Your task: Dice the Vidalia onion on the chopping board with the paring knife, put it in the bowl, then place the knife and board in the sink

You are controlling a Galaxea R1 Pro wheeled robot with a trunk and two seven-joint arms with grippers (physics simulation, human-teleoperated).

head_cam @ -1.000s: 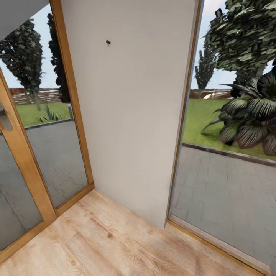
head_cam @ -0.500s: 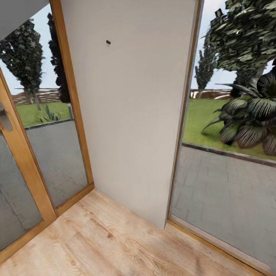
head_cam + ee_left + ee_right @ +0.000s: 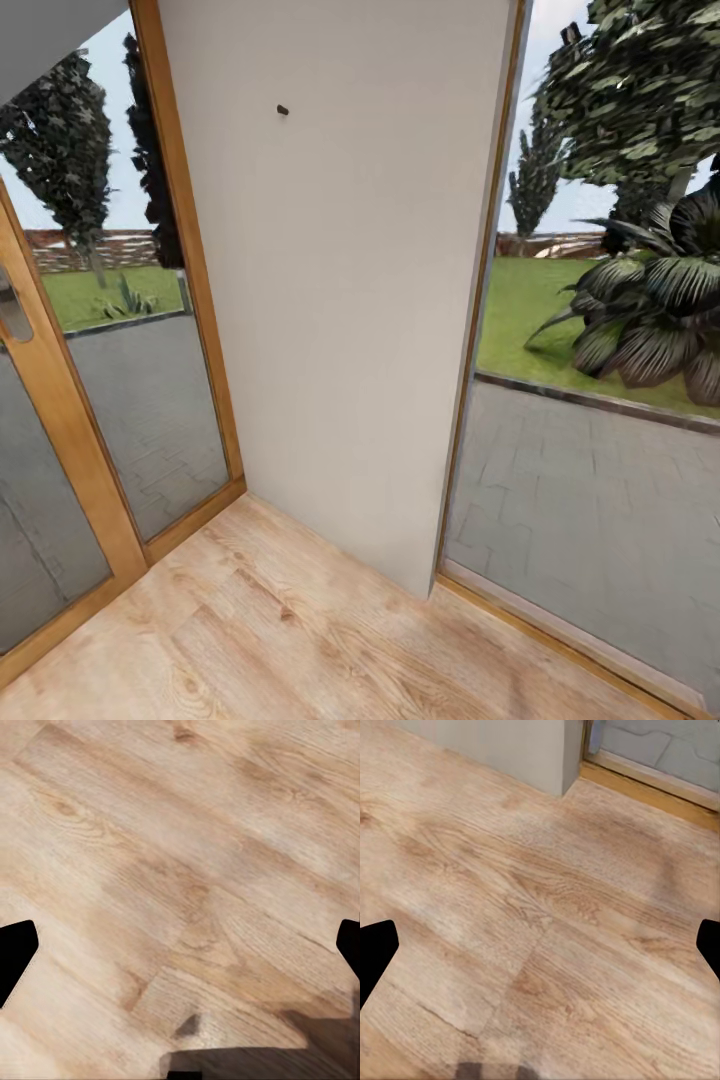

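**Facing a wall corner**

We are looking at a white wall (image 3: 350, 300) at 12 o'clock, glass doors (image 3: 150, 400) at 9 and 3, wooden floor (image 3: 300, 640) at 6. Both hands are hanging wide open over floorboards, holding nothing: left hand (image 3: 180, 952), right hand (image 3: 540, 952).

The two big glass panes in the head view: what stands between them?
A plain white wall section stands between the left glass pane and the right glass pane, rising from the wooden floor.
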